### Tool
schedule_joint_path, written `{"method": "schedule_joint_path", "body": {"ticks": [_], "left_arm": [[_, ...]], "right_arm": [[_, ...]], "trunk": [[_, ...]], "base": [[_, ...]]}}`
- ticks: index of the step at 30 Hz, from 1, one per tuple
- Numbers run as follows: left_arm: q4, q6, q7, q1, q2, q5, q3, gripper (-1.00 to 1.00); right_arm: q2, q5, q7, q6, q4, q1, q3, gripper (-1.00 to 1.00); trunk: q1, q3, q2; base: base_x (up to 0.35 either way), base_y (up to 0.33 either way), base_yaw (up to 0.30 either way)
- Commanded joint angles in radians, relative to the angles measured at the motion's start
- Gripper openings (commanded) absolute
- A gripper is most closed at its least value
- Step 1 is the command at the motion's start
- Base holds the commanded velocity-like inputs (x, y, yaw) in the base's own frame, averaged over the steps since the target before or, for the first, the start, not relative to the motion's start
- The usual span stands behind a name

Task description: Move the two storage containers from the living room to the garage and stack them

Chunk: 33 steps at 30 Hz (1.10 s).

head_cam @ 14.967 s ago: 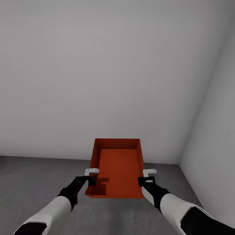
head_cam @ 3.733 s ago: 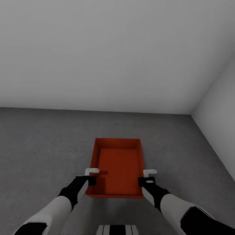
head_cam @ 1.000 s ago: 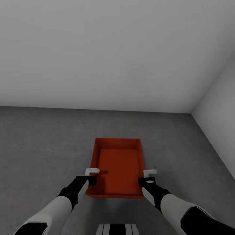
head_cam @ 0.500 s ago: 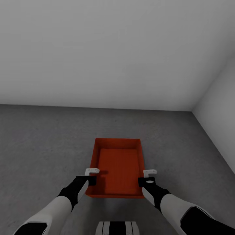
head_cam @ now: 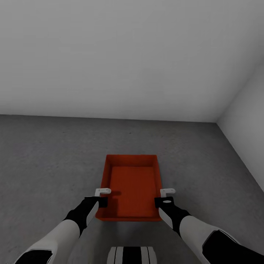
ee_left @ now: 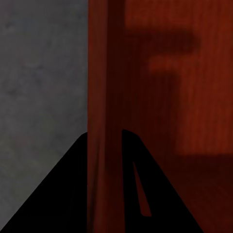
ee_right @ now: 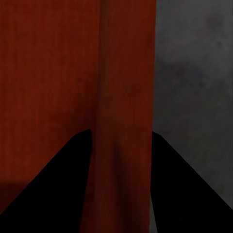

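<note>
Both claws hold one storage container (head_cam: 132, 187) between them: my left claw (head_cam: 102, 197) is clamped on its left wall, my right claw (head_cam: 165, 196) on its right wall, each with one finger inside and one outside the rim. Under and ahead of the claws I see grey concrete floor (head_cam: 51, 157), then white walls (head_cam: 121, 55) meeting in a corner to the right.

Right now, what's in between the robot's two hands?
The orange-red container. In the head view it spans from the left gripper to the right gripper; each wrist view shows black fingers straddling one side wall.
</note>
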Motion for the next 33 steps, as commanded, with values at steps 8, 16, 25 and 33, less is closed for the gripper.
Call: {"method": "schedule_joint_path", "body": {"ticks": [8, 16, 25, 33], "left_arm": [[0.018, 0.006, 0.009, 0.001, -0.023, 0.011, -0.006, -1.00], [0.018, 0.006, 0.009, 0.001, -0.022, 0.011, -0.006, -1.00], [0.017, 0.006, 0.009, 0.001, -0.023, 0.010, -0.006, -1.00], [0.016, 0.008, 0.011, 0.001, -0.022, 0.009, -0.004, 1.00]], "right_arm": [[-0.001, 0.026, -0.080, -0.033, 0.017, 0.012, -0.021, -1.00], [-0.001, 0.026, -0.080, -0.033, 0.017, 0.012, -0.021, -1.00], [-0.001, 0.029, -0.079, -0.033, 0.016, 0.012, -0.021, -1.00], [0.001, 0.029, -0.079, -0.032, 0.016, 0.012, -0.020, 1.00]], "trunk": [[0.003, -0.001, 0.000], [0.003, -0.001, 0.000], [0.003, -0.001, 0.000], [0.003, -0.001, 0.000]], "base": [[0.000, 0.000, 0.000], [0.000, 0.000, 0.000], [0.000, 0.000, 0.000], [0.000, 0.000, 0.000]]}}
